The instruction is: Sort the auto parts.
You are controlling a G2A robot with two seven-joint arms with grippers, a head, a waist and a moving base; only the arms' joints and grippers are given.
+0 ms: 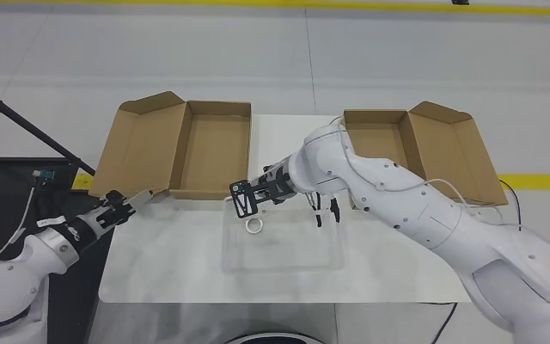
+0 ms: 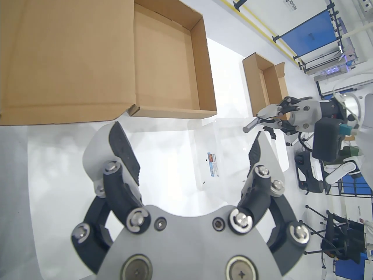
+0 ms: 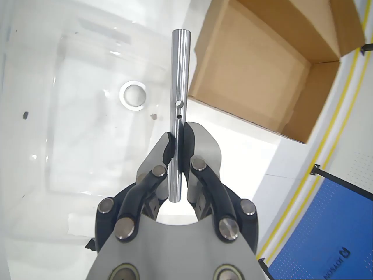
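My right gripper (image 3: 178,135) is shut on the lower part of a shiny metal rod (image 3: 180,68) with two small holes in its side. It holds the rod above the clear plastic bin (image 3: 43,94), near the bin's corner by the left cardboard box (image 3: 262,74). A metal ring (image 3: 132,95) lies on the bin's floor; from above, the ring (image 1: 253,226) sits just below the right gripper (image 1: 242,196). My left gripper (image 2: 191,150) is open with nothing in it, over the table's left edge (image 1: 129,205), apart from the bin.
Two open cardboard boxes stand at the back of the table, the left box (image 1: 210,146) and the right box (image 1: 378,142), flaps folded outward. The clear bin (image 1: 284,262) sits in the middle of the white table. Two small dark specks (image 3: 25,115) lie in the bin.
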